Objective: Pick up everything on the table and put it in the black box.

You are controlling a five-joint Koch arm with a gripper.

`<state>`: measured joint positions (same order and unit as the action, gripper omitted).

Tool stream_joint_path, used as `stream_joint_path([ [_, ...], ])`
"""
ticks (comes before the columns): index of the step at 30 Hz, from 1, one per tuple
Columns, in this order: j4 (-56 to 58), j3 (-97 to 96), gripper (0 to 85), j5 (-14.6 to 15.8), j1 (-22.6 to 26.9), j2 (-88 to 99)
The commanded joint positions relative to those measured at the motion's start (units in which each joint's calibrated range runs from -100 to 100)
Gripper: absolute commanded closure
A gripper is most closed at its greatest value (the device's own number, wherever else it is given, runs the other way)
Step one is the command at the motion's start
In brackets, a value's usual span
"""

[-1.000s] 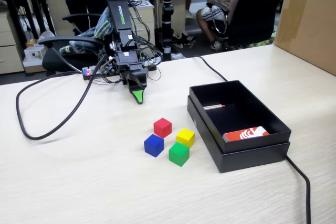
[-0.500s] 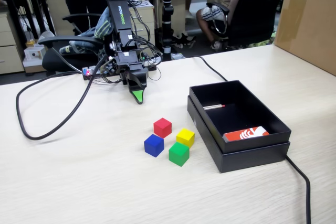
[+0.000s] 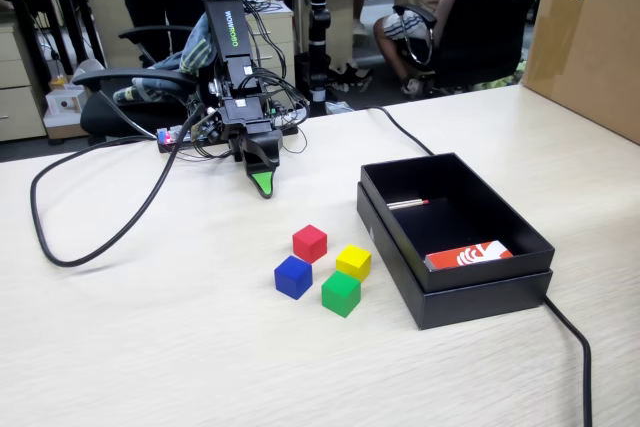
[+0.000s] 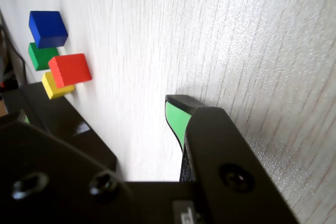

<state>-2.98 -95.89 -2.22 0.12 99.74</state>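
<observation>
Four small cubes sit close together on the beige table: red, blue, yellow and green. The black box stands right of them, a short gap from the yellow cube. My gripper hangs tip-down on the table behind the cubes, about two cube widths from the red one, holding nothing. The wrist view shows one green-padded fingertip and the gripper with its jaws overlapping, so their gap is hidden. Far left there lie the blue, green, red and yellow cubes beside the box.
Inside the box lie a red-and-white card and a thin stick. A black cable loops over the table's left side, and another runs off behind the box. A brown carton stands at the back right.
</observation>
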Motion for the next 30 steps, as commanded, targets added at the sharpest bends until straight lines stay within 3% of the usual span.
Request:
stream_joint_path([
  [1, 1.64, -0.93, 35.2, -0.73, -0.2, -0.66],
  [30, 4.15, 4.51, 38.0, 0.29, -0.05, -3.18],
])
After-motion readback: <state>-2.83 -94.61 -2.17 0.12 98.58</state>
